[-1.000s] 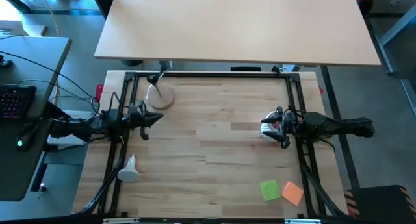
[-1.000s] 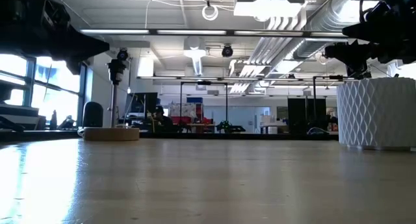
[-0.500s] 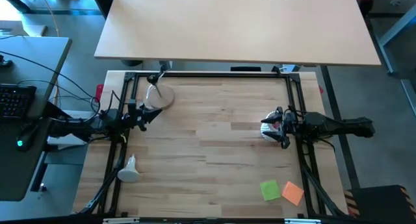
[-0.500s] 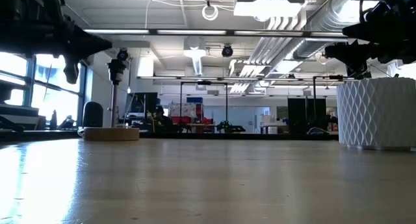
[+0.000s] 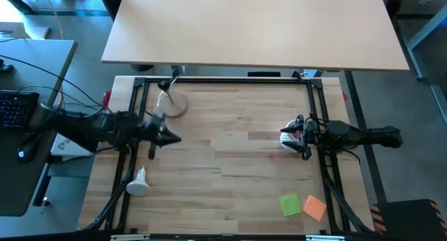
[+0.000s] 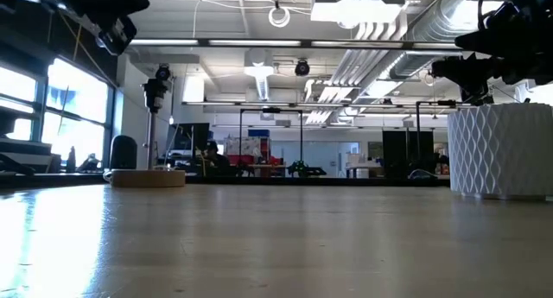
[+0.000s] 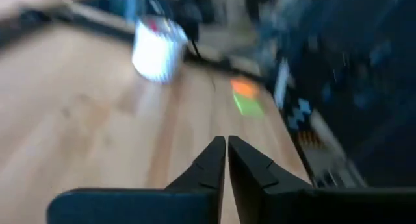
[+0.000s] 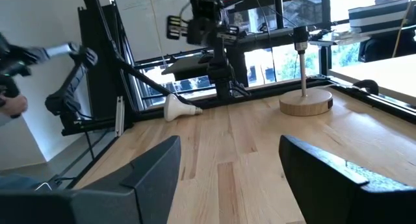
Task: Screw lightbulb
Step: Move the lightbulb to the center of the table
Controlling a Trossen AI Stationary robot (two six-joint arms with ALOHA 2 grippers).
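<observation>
Since the earlier frame, only the left arm has been moved: its gripper has been swung away from the lamp base and carried out over the worktop, and it is now seen pointing across toward the right side. Its fingers are pressed together in the left wrist view with only a hairline between them, and nothing is held in them. Across the worktop from them in that view, the white cup and the green and orange notes are shown.

The lightbulb is left lying on its side near the left front edge of the worktop, apart from both grippers and well apart from the lamp base; in the right wrist view it is seen lying with its narrow end turned toward the base. No part of the screwing has been done, so the bulb must first be picked up. The closed, empty fingers suggest a transit pose rather than a grasp.

The right gripper is parked at the right edge above the white cup, and its fingers are spread wide and empty, probably kept ready to take or steady the bulb.
</observation>
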